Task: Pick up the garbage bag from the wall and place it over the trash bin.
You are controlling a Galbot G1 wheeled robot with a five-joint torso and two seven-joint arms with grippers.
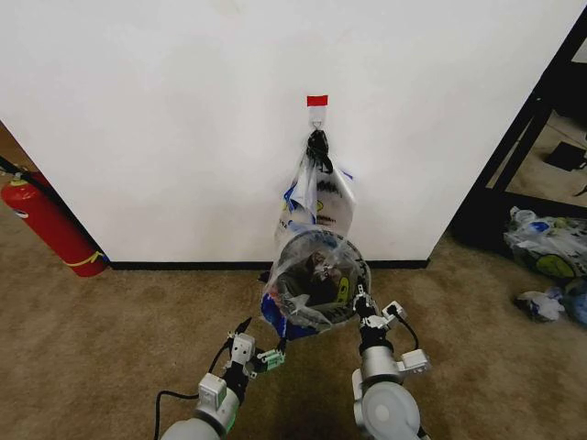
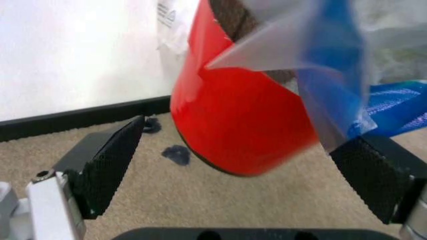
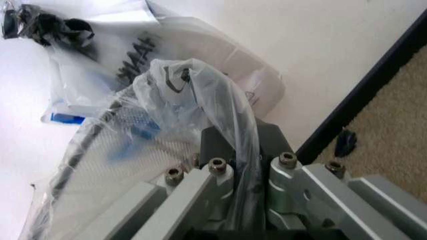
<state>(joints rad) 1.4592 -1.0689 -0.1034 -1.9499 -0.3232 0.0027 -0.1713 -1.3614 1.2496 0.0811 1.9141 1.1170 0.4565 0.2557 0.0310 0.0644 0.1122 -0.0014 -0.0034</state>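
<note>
Left gripper [image 1: 260, 341] sits low beside the trash bin [image 1: 319, 286], jaws spread, straddling the red base with a blue handle loop just ahead. Garbage bag [image 1: 303, 316] is draped over the bin's rim. Right gripper [image 1: 365, 302] is clamped on the bagged rim, nearer. Behind, bunched bags [image 1: 316, 197] hang on the wall [image 1: 165, 119]. Tan carpet [image 1: 110, 339] underfoot.

Thin glossy plastic garbage bag [image 1: 312, 275] covers the wire-mesh trash bin [image 1: 316, 286].

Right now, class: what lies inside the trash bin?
Through the garbage bag draped over the trash bin, dark crumpled items show inside; what they are cannot be told. The right gripper grips its rim.
</note>
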